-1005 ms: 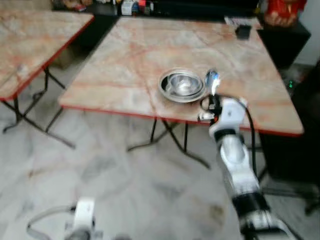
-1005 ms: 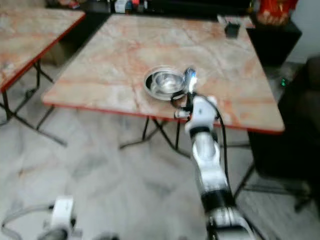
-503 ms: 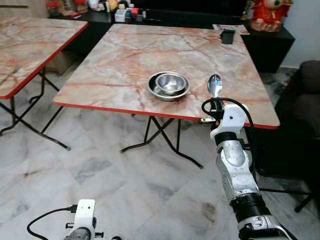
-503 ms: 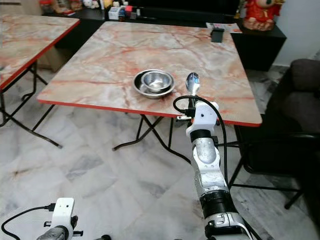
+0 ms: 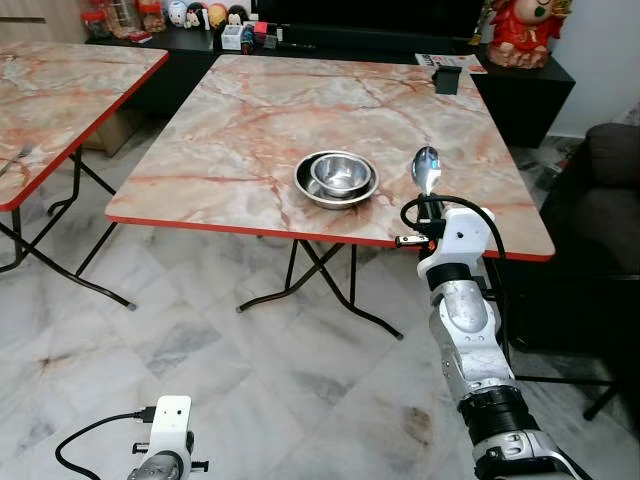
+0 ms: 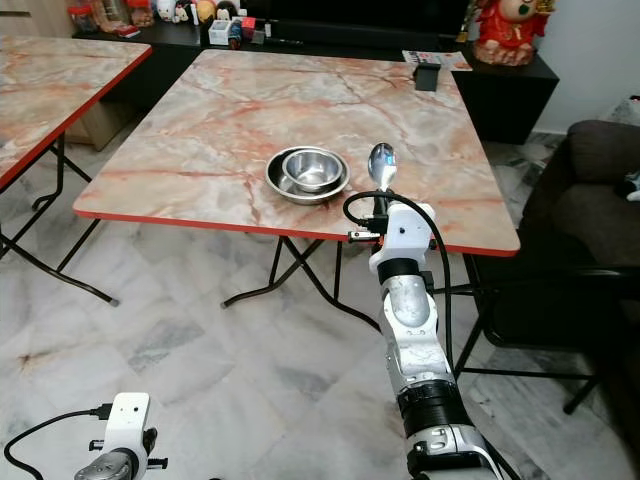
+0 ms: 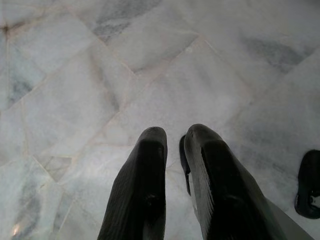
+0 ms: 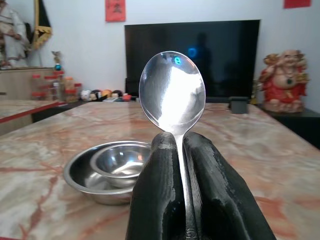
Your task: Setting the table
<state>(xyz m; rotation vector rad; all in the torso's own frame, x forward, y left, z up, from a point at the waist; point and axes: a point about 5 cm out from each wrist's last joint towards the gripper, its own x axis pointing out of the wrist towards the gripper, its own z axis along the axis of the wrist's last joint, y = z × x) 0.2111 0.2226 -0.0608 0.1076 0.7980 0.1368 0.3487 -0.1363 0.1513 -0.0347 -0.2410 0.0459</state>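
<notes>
Right gripper (image 8: 181, 150) clamped on spoon (image 8: 173, 92), handle pinched between both black fingers (image 8: 155, 190), raised at near edge of marble table (image 5: 250, 130). Compared with a second ago: whole picture sharper and shifted, so camera moved; grip on spoon unchanged, bowl of spoon still up; nested bowls now sitting a little further to the left of the gripper in the head views than a second ago, most of that down to the camera shift.

Spoon upright, long axis near vertical, bowl end at top, handle end down and hidden between the fingers. Hollow face turned toward the wrist camera, bright glare on it. Seen from the head, spoon (image 5: 426, 168) rising just above the wrist housing, over the table's red-trimmed front edge.

Ahead of gripper and to its left: two steel bowls (image 5: 337, 178), small one nested in large one, resting on the table, near but clear of the spoon. Far ahead: small dark box (image 5: 446, 78) at table's far edge, black television (image 8: 192, 57) on the wall, red figurine (image 8: 282, 80) to the right.

Left gripper (image 7: 172, 165) hanging low over pale marble floor (image 7: 150, 65), fingers close together with a thin gap, nothing between them.
</notes>
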